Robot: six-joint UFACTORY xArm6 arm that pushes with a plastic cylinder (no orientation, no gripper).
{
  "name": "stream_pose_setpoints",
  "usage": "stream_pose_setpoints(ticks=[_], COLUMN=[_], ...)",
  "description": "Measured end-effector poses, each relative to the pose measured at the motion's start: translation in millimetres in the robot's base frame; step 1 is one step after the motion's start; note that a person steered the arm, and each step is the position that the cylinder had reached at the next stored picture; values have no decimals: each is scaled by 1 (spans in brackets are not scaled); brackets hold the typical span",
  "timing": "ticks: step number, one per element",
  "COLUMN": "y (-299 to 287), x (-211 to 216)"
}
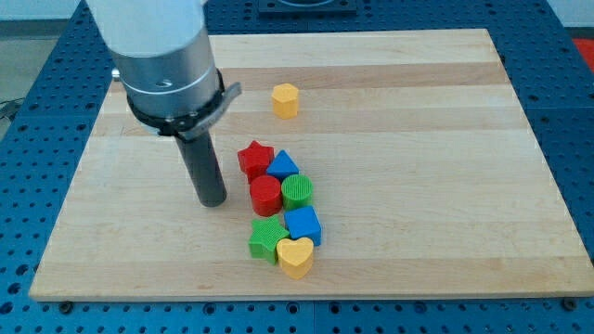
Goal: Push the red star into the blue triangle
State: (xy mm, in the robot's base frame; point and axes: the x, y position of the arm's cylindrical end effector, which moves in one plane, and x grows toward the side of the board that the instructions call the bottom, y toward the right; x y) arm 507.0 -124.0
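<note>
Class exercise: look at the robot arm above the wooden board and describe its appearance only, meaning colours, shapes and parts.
The arm is a wide, pale grey-white cylinder ending in a metallic silver collar. Below sits a black ring-shaped clamp with a small grey tab sticking out toward the view's right. A straight, dark, matte rod hangs from it down to my tip. No cables or markings show.

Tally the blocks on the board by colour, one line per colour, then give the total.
Red: 2, the red star and the red cylinder
Blue: 2, the blue triangle and the blue cube
Green: 2, the green cylinder and the green star
Yellow: 2, the yellow hexagon and the yellow heart
Total: 8
</note>
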Motion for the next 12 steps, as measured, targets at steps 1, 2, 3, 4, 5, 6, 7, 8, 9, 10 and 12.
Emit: stream_pose_setpoints(ticks=[1, 2, 3, 4, 5, 6, 7, 8, 9, 10, 12], y=[1, 23, 24, 46, 52, 45, 11, 2, 5, 23, 47], x=[-16, -28, -28, -28, -28, -27, -40, -49, -83, -84, -72])
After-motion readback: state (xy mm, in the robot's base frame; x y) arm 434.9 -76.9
